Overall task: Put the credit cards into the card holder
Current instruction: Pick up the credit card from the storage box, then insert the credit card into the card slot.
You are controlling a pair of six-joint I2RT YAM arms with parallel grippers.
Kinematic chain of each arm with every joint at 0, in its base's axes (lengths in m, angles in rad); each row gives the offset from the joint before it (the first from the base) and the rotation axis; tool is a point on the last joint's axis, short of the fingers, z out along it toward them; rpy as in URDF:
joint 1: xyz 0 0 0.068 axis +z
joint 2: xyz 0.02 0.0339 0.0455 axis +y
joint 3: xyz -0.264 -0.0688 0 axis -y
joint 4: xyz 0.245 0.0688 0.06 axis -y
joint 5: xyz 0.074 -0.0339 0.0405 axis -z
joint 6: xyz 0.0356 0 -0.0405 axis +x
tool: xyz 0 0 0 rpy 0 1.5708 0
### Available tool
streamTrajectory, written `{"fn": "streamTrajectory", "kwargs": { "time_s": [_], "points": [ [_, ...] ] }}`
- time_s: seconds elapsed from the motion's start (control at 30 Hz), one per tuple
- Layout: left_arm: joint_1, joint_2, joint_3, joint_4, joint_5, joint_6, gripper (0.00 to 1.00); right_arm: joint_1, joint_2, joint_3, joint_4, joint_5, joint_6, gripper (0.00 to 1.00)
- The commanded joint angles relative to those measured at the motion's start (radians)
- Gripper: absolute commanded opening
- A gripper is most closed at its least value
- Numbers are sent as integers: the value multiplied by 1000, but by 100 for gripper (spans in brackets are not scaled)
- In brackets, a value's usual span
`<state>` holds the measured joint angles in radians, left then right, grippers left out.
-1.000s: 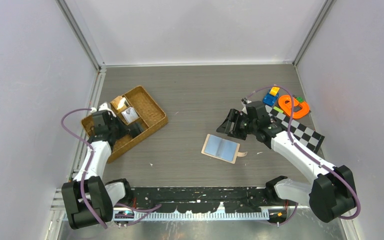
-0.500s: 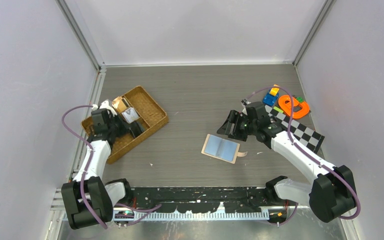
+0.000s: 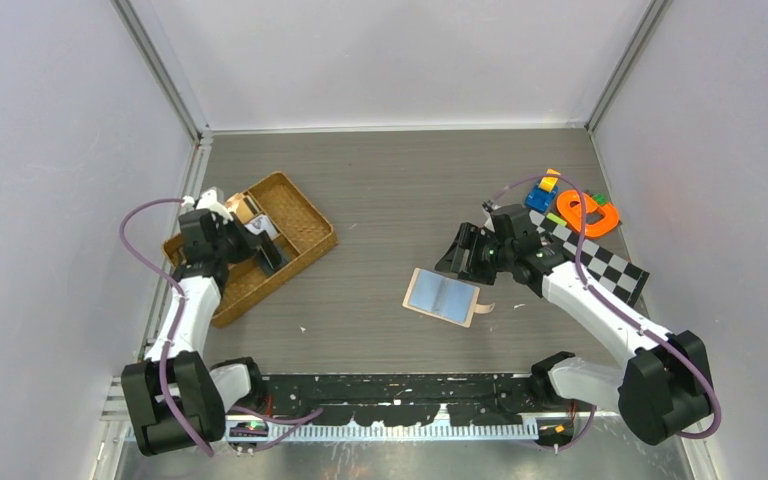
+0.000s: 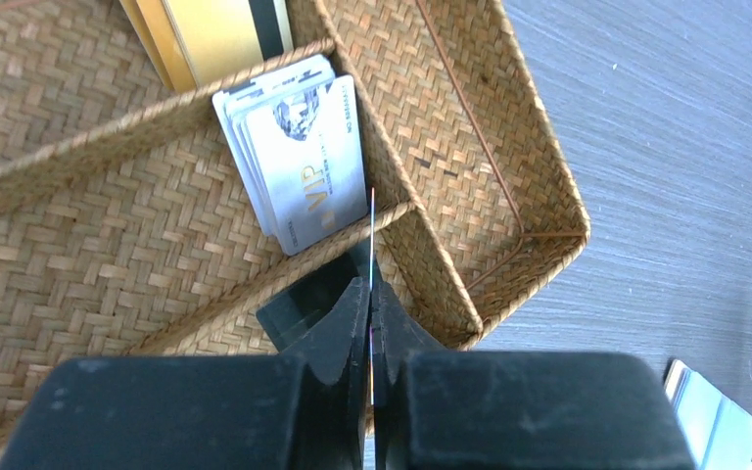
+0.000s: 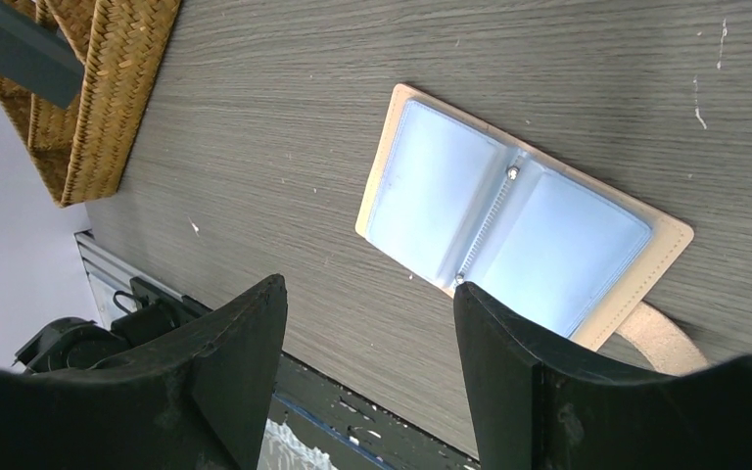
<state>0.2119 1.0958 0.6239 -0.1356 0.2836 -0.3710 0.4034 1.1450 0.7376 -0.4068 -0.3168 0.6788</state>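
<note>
Left wrist view: the left hand pinches a credit card edge-on over the wicker tray. The card holder lies open, well right of the tray, under the wide right hand. Best lift clear, then level the card.

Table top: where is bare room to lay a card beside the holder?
Free: the wide strip between the wicker tray and the card holder, and the far table behind both. Crowded: the right edge, with toys and a checkered mat. The left gripper holds a credit card over the tray.
</note>
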Motion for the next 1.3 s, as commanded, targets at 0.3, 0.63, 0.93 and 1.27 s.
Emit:
{"fn": "streamTrajectory", "kwargs": {
  "time_s": [0.3,0.63,0.93,1.27],
  "points": [
    [5,-77,153,-93,56,5,0,-6,-47,94,-27,-11,-31,72],
    [-101,-90,194,-136,282,-56,0,-9,-82,124,66,-214,-73,75],
    [-454,-35,138,141,415,-364,0,70,-18,141,242,-399,17,84],
    [-637,46,49,552,521,-652,0,160,31,135,342,-435,81,82]
  ]
}}
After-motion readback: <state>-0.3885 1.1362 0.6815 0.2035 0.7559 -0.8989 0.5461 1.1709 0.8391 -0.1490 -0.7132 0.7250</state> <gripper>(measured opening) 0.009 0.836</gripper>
